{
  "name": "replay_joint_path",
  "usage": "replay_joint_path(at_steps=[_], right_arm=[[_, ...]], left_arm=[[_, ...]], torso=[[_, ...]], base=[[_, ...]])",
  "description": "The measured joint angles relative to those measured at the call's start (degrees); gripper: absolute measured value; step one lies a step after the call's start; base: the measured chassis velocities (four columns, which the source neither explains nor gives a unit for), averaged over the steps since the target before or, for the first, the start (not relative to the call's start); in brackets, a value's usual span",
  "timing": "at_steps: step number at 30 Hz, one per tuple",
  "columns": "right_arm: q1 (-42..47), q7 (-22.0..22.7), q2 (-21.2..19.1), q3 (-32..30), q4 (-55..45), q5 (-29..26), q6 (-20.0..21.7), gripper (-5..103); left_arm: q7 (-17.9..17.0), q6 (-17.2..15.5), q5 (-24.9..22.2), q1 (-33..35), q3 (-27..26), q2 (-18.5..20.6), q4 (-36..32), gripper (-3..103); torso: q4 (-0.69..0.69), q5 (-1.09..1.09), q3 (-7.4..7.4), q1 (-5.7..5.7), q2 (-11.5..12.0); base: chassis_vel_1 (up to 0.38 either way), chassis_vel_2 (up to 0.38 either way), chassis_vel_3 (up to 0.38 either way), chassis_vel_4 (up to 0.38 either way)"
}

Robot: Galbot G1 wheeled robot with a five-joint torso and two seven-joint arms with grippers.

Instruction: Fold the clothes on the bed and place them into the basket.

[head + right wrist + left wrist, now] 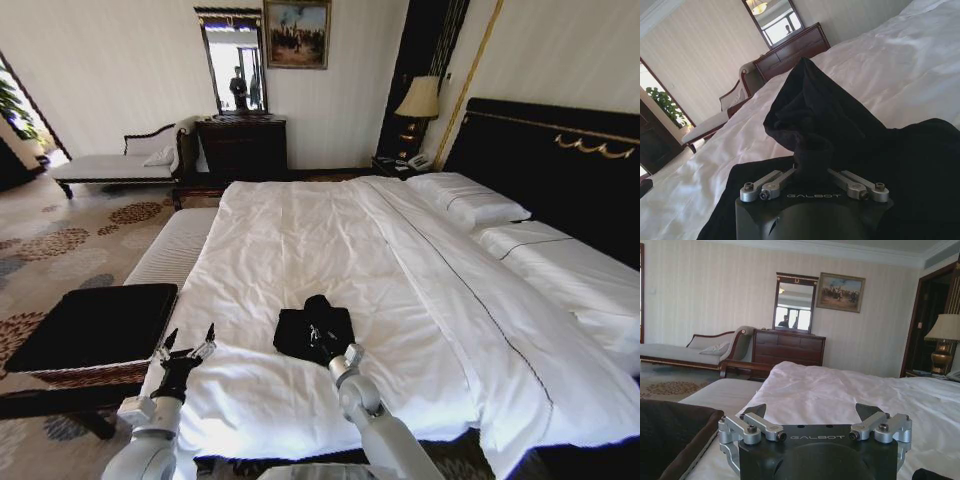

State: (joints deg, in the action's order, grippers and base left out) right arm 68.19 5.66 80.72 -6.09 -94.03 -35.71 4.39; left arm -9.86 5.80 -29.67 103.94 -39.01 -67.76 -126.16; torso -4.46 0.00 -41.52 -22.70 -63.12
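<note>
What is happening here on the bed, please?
The right gripper is shut on a bunched fold of the black T-shirt, which lies mostly flat near the foot of the bed. The left gripper is open, over the bed's edge beside the basket. The shirt is not yet in the basket.

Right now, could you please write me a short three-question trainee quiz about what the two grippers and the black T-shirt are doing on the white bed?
1. True or false: the right gripper is shut on the black T-shirt.
2. Which describes the left gripper? A: open, holding nothing, at the near edge of the large white-duvet bed. B: shut on cloth. C: inside the basket.
3. Fill in: the brown woven wicker basket with the black top stands on the robot's ____ side of the bed.

Key: 1 true; 2 A; 3 left.
</note>
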Motion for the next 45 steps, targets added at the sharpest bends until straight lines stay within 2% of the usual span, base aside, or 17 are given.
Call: replay_joint_path(at_steps=[3,6,8,15,17,21,23,26,28,29,30,31,32,34,36,40,45], right_arm=[[0.10,0.13,-0.22,0.41,-0.01,0.11,0.01,1],[0.72,0.14,-0.34,0.97,-0.46,0.49,0.05,14],[0.97,0.14,-0.40,1.24,-0.95,0.51,0.12,14],[2.09,0.09,-1.67,4.13,-4.91,1.89,0.42,47],[2.63,-0.08,-2.05,4.41,-6.12,2.14,0.44,47],[6.18,-1.54,-4.41,3.95,-12.52,2.97,0.46,68],[6.58,-1.71,-4.66,3.53,-13.28,3.04,0.40,68],[6.11,-0.66,-4.63,-0.76,-14.88,3.19,-1.49,85],[5.02,0.05,-4.29,-1.60,-13.88,3.66,-2.17,85],[1.63,1.46,-3.46,-2.97,-9.39,6.62,-4.70,95],[-0.86,2.14,-2.98,-3.36,-5.38,10.07,-6.45,99],[-3.26,2.58,-2.59,-3.49,-1.07,14.13,-8.08,99],[-3.26,2.58,-2.59,-3.49,-1.07,14.13,-8.08,99],[-7.62,2.90,-1.78,-2.61,7.21,21.21,-10.51,100],[-10.18,2.90,-1.06,-0.77,12.10,24.71,-11.44,100],[-11.99,2.37,-0.04,2.51,15.70,28.16,-12.32,100],[-12.00,1.98,0.03,6.47,16.22,29.46,-12.44,100]], left_arm=[[0.00,0.03,0.02,-0.05,-0.67,-0.20,0.14,100],[-0.16,0.04,-0.27,-0.56,-1.28,-0.63,0.49,100],[-0.22,0.04,-0.35,-0.61,-1.36,-0.66,0.48,100],[-0.26,0.01,-0.44,-0.33,-1.34,-0.75,0.29,100],[-0.29,0.01,-0.46,-0.31,-1.33,-0.78,0.26,100],[-0.31,-0.01,-0.68,-0.20,-1.40,-0.83,0.10,100],[-0.33,-0.01,-0.69,-0.21,-1.40,-0.84,0.10,100],[-0.39,-0.02,-0.70,-0.25,-0.78,-0.94,0.06,100],[-0.39,-0.02,-0.68,-0.25,-0.56,-0.94,0.04,100],[-0.39,-0.03,-0.47,-0.19,0.03,-0.96,0.00,100],[-0.43,-0.05,-0.20,-0.12,0.53,-0.98,-0.08,100],[-0.49,-0.05,0.02,-0.02,0.89,-0.99,-0.24,100],[-0.49,-0.05,0.02,-0.02,0.89,-0.99,-0.24,100],[-0.50,-0.10,0.56,0.58,1.75,-1.13,-0.75,100],[-0.45,-0.10,1.12,1.20,2.10,-1.43,-0.92,100],[-0.15,-0.08,1.38,2.34,2.10,-2.11,-0.94,100],[0.48,-0.05,1.10,3.25,2.42,-2.36,0.10,100]], torso=[[0.00,0.00,0.00,0.00,0.00],[0.00,-0.01,0.00,0.01,0.00],[-0.01,0.00,0.00,0.00,0.00],[0.00,0.00,0.00,0.00,0.00],[0.01,0.00,0.00,0.00,0.00],[-0.01,0.01,0.00,0.00,0.00],[-0.01,0.00,0.00,0.01,0.00],[-0.02,0.00,0.00,0.01,-0.01],[-0.01,-0.01,0.00,0.01,0.00],[-0.01,0.00,0.00,0.01,-0.01],[0.00,0.00,0.00,0.01,0.00],[0.01,0.00,-0.01,0.01,0.00],[0.01,0.00,-0.01,0.01,0.00],[0.00,0.01,-0.02,-0.01,0.01],[0.00,0.01,-0.02,0.00,0.02],[0.00,0.00,-0.01,0.00,0.01],[0.01,0.00,0.00,0.00,0.01]], base=[[0.000,0.000,0.000,0.000],[0.000,0.000,0.000,0.000],[0.000,0.000,0.000,0.000],[0.000,0.000,0.000,0.000],[0.000,0.000,0.000,0.000],[0.000,0.000,0.000,0.000],[0.000,0.000,0.000,0.000],[0.000,0.000,0.000,0.000],[0.000,0.000,0.000,0.000],[0.000,0.000,0.000,0.000],[0.000,0.000,0.000,0.000],[0.000,0.000,0.000,0.000],[0.000,0.000,0.000,0.000],[0.000,0.000,0.000,0.000],[0.000,0.000,0.000,0.000],[0.000,0.000,0.000,0.000],[0.000,0.000,0.000,0.000]])
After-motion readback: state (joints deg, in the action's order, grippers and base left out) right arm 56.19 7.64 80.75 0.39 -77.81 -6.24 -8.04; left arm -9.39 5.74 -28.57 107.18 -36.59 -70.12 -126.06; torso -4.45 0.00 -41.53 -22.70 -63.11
